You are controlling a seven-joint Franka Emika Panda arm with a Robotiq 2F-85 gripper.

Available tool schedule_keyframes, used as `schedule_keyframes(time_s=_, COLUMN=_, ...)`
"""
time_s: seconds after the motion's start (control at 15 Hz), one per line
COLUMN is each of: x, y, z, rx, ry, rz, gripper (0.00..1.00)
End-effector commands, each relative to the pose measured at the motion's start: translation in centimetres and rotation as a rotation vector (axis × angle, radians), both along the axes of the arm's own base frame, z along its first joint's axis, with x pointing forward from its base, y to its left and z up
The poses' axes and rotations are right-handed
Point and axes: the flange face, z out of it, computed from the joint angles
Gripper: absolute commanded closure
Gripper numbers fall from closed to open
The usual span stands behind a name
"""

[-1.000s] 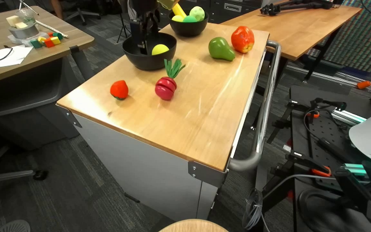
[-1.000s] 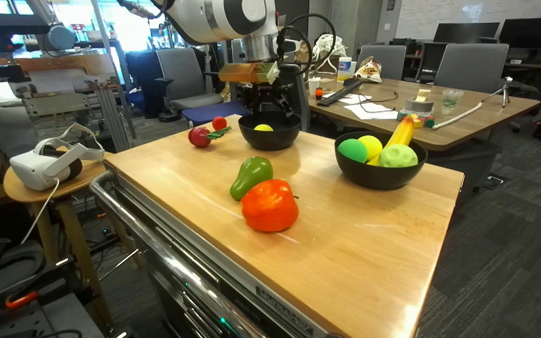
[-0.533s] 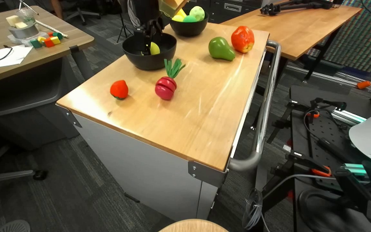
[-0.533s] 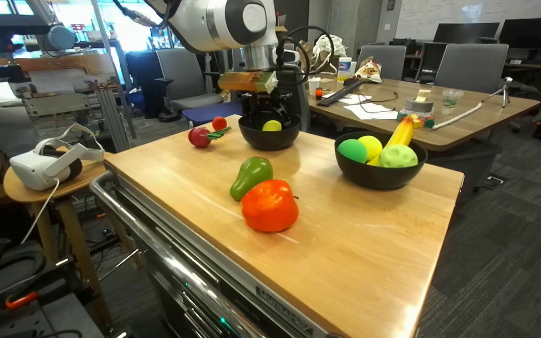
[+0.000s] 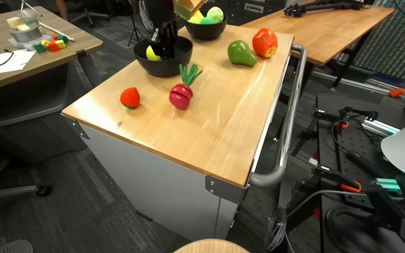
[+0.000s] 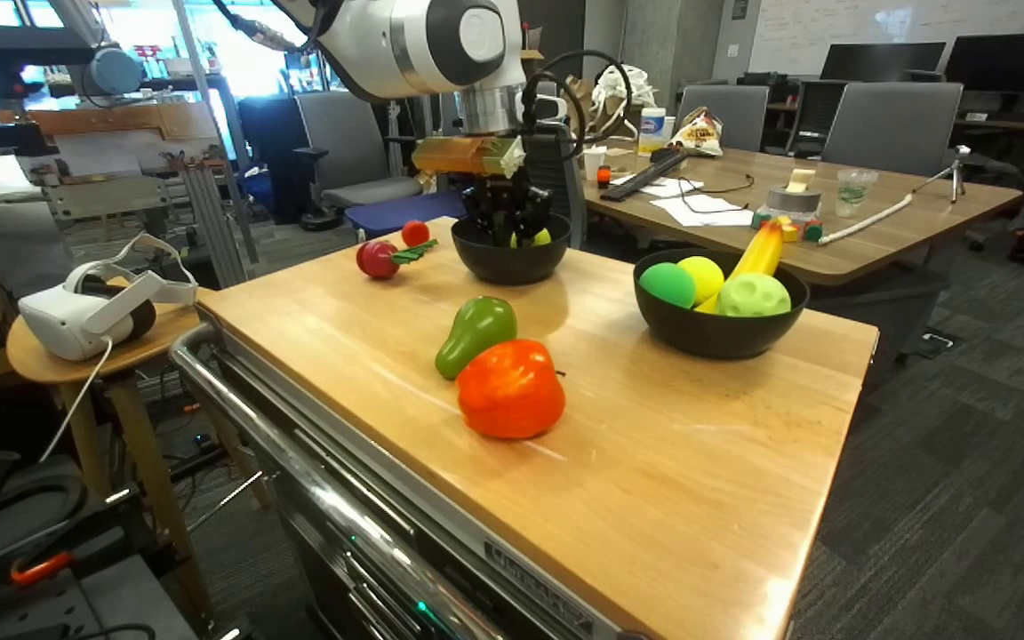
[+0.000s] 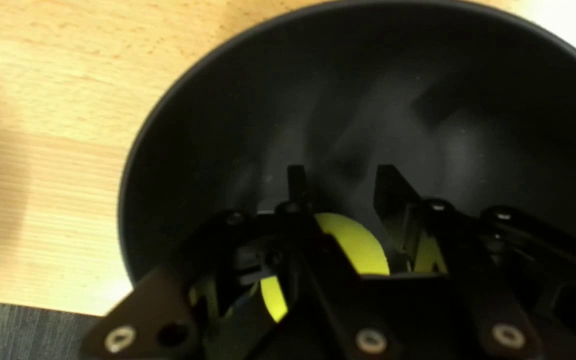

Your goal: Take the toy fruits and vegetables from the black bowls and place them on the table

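A yellow-green round fruit [image 5: 152, 53] lies in a black bowl [image 5: 162, 68]. My gripper [image 7: 343, 186] reaches down into that bowl, its fingers partly closed but apart. In the wrist view, the round fruit [image 7: 358, 245] is partly covered by one finger, and dark space shows between it and the opposite finger; no grip is visible. A second black bowl [image 6: 716, 333] holds a yellow banana [image 6: 756, 256], a green round fruit [image 6: 668, 284], a yellow one [image 6: 702, 274] and a light green one [image 6: 752, 295].
On the table [image 5: 202, 140] lie a red strawberry [image 5: 130, 97], a radish [image 5: 180, 96], a green pear-shaped toy [image 6: 478, 336] and a large red-orange one [image 6: 512, 389]. A metal bar handle [image 5: 290, 116] runs along one table side.
My gripper has come down into the bowl and its fingers have drawn nearer each other. The yellow-green fruit has shifted within the bowl, leftward in an exterior view.
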Motion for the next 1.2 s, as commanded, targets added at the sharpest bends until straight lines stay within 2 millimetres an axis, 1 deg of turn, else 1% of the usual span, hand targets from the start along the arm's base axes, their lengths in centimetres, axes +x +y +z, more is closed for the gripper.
schedule_keyframes(time_s=0.0, x=0.1, y=-0.1, z=0.6, rx=-0.003, ry=-0.015, rz=-0.011, gripper=0.35)
schedule_keyframes(time_s=0.07, x=0.1, y=-0.1, z=0.6, rx=-0.003, ry=-0.015, rz=-0.008, gripper=0.33)
schedule_keyframes(time_s=0.13, x=0.1, y=-0.1, z=0.5, rx=-0.006, ry=-0.015, rz=-0.007, gripper=0.27)
schedule_keyframes(time_s=0.33, x=0.2, y=0.0, z=0.5, rx=-0.007, ry=-0.021, rz=-0.004, gripper=0.03)
schedule_keyframes(time_s=0.4, x=0.3, y=0.0, z=0.5, rx=-0.008, ry=-0.027, rz=-0.004, gripper=0.00)
schedule_keyframes(time_s=0.67, x=0.9, y=0.2, z=0.2, rx=-0.002, ry=-0.058, rz=0.007, gripper=0.00)
schedule_keyframes(time_s=0.93, x=1.4, y=0.5, z=-1.0, rx=0.000, ry=-0.084, rz=0.020, gripper=0.00)
schedule_keyframes(time_s=1.0, x=1.5, y=0.6, z=-1.3, rx=-0.002, ry=-0.092, rz=0.024, gripper=0.03)
schedule_keyframes(time_s=1.07, x=1.6, y=0.6, z=-1.5, rx=-0.007, ry=-0.101, rz=0.030, gripper=0.22)
schedule_keyframes(time_s=1.13, x=1.6, y=0.7, z=-1.6, rx=-0.007, ry=-0.107, rz=0.034, gripper=0.27)
